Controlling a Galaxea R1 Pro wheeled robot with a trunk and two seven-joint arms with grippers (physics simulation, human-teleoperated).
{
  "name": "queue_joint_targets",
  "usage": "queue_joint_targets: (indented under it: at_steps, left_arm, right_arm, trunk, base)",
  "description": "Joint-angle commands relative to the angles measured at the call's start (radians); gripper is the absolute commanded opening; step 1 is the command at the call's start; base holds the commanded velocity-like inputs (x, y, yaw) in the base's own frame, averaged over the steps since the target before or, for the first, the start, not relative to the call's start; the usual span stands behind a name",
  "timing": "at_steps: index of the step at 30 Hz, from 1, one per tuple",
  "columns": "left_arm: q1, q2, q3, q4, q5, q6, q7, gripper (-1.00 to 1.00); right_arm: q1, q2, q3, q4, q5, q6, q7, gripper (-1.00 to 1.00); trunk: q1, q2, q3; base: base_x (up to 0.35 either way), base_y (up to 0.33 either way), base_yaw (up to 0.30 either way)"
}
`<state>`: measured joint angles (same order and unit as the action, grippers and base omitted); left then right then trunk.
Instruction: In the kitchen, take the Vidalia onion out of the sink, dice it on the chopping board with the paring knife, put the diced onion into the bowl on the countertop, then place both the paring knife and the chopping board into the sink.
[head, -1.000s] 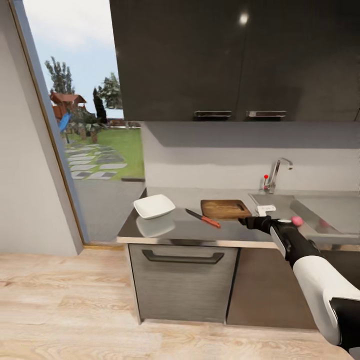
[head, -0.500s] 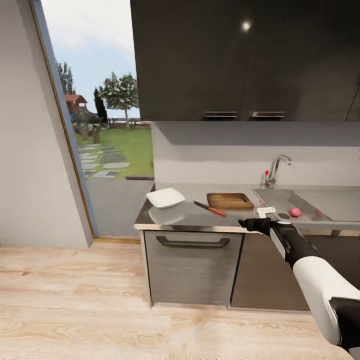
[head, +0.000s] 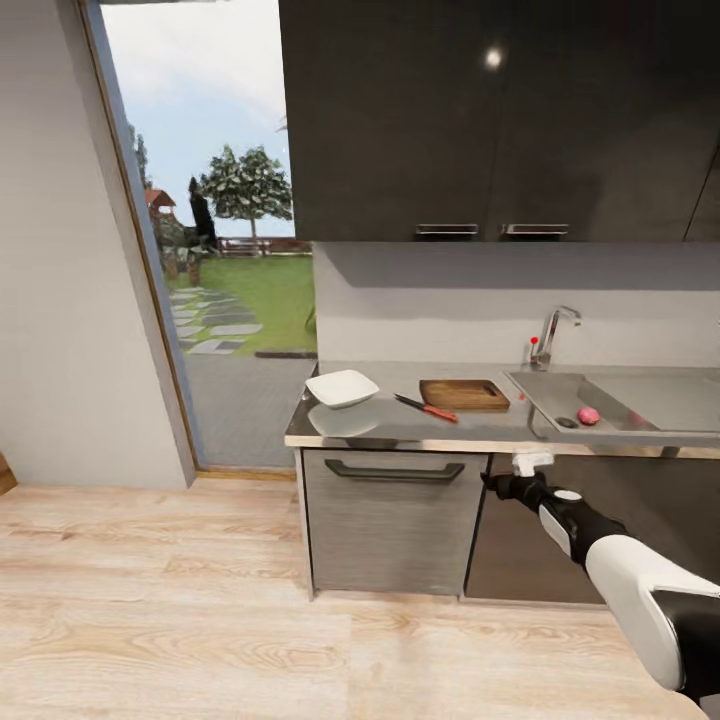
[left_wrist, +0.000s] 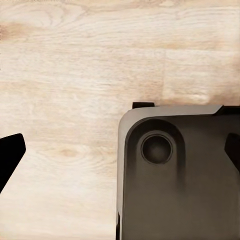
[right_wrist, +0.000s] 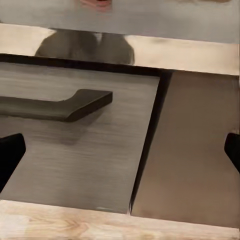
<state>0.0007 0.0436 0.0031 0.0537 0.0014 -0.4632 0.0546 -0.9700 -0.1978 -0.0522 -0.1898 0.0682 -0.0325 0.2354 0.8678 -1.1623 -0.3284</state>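
The pinkish Vidalia onion lies in the steel sink beside the drain, under the curved tap. On the grey countertop the wooden chopping board sits left of the sink. The red-handled paring knife lies just left of the board, and the white square bowl stands further left. My right gripper hangs open below the counter edge, facing the cabinet fronts and well short of the onion. My left gripper is open and empty above the wooden floor.
A grey appliance front with a dark bar handle sits under the bowl, beside a brown cabinet door. Dark wall cabinets hang above the counter. A tall window is on the left. My dark base shows over the floor.
The camera has pulled back from the counter, so everything on it looks smaller and farther. My right gripper has dropped from counter height to below the counter edge. The onion, board, knife and bowl stay put.
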Motion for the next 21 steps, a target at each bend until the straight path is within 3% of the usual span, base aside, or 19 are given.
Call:
queue_joint_targets:
  at_steps: [1, 6, 11, 15, 21]
  left_arm:
    - [-0.001, 0.000, 0.000, 0.001, -0.001, -0.005, 0.003, 1.00]
    - [-0.001, 0.008, 0.001, -0.002, -0.004, -0.006, 0.003, 1.00]
    - [-0.001, 0.012, 0.003, -0.014, -0.006, -0.007, 0.003, 1.00]
    - [-0.001, 0.013, 0.003, -0.056, -0.006, -0.006, 0.005, 1.00]
    - [-0.001, 0.015, 0.006, -0.129, -0.005, -0.004, 0.012, 1.00]
  right_arm:
    - [-0.001, 0.000, -0.006, 0.022, 0.007, -0.023, 0.003, 1.00]
    - [0.001, -0.002, -0.005, 0.134, 0.007, -0.133, -0.001, 1.00]
    - [0.066, -0.008, -0.005, 0.165, 0.007, -0.203, -0.002, 1.00]
    - [0.170, -0.008, -0.005, 0.171, 0.007, -0.253, -0.002, 1.00]
    - [0.349, -0.007, -0.005, 0.175, 0.006, -0.432, -0.002, 1.00]
  trunk:
    - [0.000, -0.001, -0.001]
    - [0.000, -0.001, -0.001]
    - [0.000, -0.001, -0.001]
    - [0.000, -0.001, -0.001]
    - [0.000, -0.001, -0.001]
  base:
    - [-0.008, 0.003, 0.000]
    - [-0.003, 0.001, 0.000]
    - [0.000, 0.000, 0.000]
    - [0.000, 0.000, 0.000]
    - [0.000, 0.000, 0.000]
